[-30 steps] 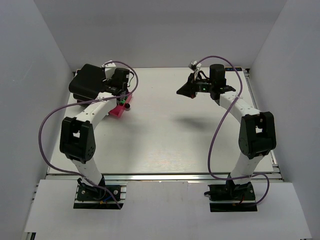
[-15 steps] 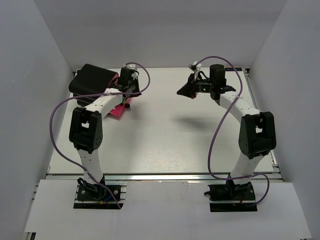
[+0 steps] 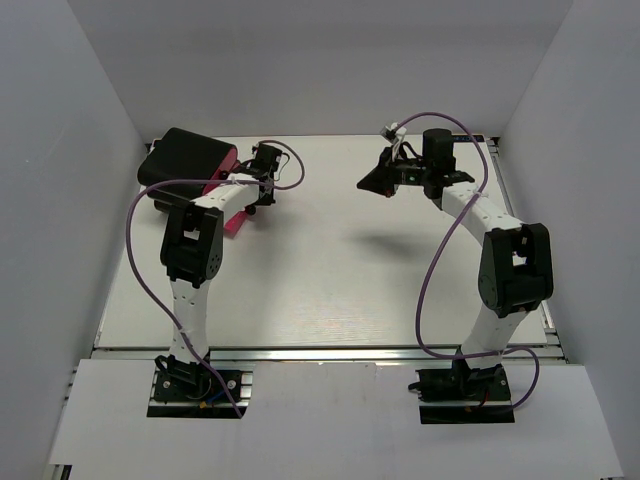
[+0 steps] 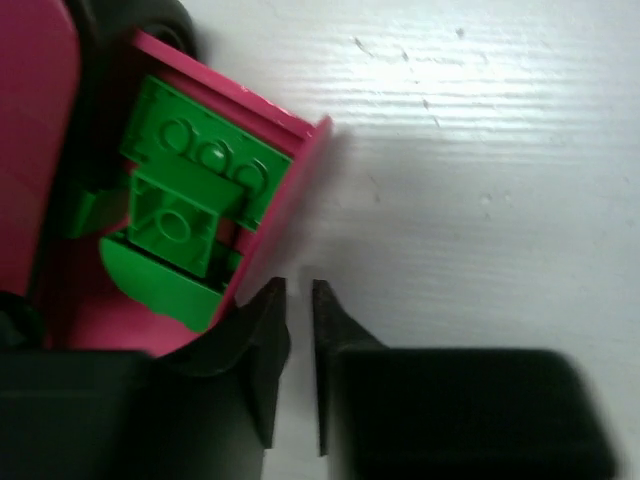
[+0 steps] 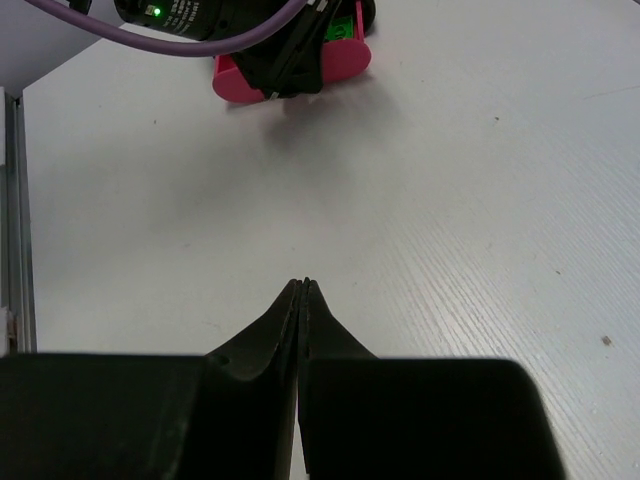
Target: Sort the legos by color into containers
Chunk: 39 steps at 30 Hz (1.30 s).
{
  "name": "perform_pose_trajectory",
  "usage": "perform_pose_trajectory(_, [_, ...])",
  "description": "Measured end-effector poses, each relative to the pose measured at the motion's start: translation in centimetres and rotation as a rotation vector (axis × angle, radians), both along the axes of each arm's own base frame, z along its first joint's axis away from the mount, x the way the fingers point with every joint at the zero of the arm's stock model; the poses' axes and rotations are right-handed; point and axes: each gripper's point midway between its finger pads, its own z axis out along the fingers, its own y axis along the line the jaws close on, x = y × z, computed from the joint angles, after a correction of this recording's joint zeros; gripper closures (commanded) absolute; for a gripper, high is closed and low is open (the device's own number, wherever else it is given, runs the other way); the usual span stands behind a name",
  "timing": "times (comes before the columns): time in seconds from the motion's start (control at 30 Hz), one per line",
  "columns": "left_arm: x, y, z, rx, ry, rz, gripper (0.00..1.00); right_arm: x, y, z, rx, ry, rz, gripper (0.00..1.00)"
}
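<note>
A magenta-pink drawer [image 4: 290, 190] stands pulled out on the table in front of the black cabinet [image 3: 185, 158]. Several dark green legos [image 4: 190, 175] lie in it. My left gripper [image 4: 298, 285] is just outside the drawer's right wall, low over the table. Its jaws stand a narrow gap apart with nothing between them. In the top view it [image 3: 255, 203] is at the drawer [image 3: 232, 224]. My right gripper [image 5: 303, 283] is shut and empty, held above the table at the back right [image 3: 365, 183]. The drawer also shows in the right wrist view [image 5: 340, 62]. No purple or yellow-green legos show.
A black round knob [image 4: 165, 15] sits at the drawer's end. Another pink drawer front [image 4: 35, 100] fills the left edge of the left wrist view. White walls close the table on three sides. Purple cables loop beside both arms.
My left arm has swung its elbow to the right and its wrist has moved from above the drawer to the drawer's right side. The right arm has barely moved.
</note>
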Motion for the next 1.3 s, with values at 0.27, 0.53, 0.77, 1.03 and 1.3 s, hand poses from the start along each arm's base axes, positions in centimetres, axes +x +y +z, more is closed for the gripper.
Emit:
perform_pose_trajectory(0.27, [0.8, 1.7, 0.8, 0.099, -0.039, 0.048, 0.42, 0.1, -0.3, -0.2, -0.007, -0.001, -0.003, 1.00])
perform_pose_trajectory(0.53, [0.9, 2.7, 1.3, 0.153, -0.054, 0.078, 0.32, 0.1, -0.4, -0.2, -0.007, 0.000, -0.005, 1.00])
perform_pose_trajectory(0.77, [0.9, 2.6, 1.3, 0.153, -0.050, 0.063, 0.95, 0.1, -0.4, -0.2, -0.007, -0.001, -0.005, 1.00])
perform_pose_trajectory(1.03, [0.2, 1.5, 0.7, 0.100, -0.016, -0.006, 1.00, 0.1, -0.5, -0.2, -0.006, -0.001, -0.004, 1.00])
perform_pose_trajectory(1.3, [-2.3, 2.0, -1.9, 0.119, 0.079, -0.037, 0.93, 0.2, -0.6, -0.2, -0.006, 0.000, -0.006, 1.00])
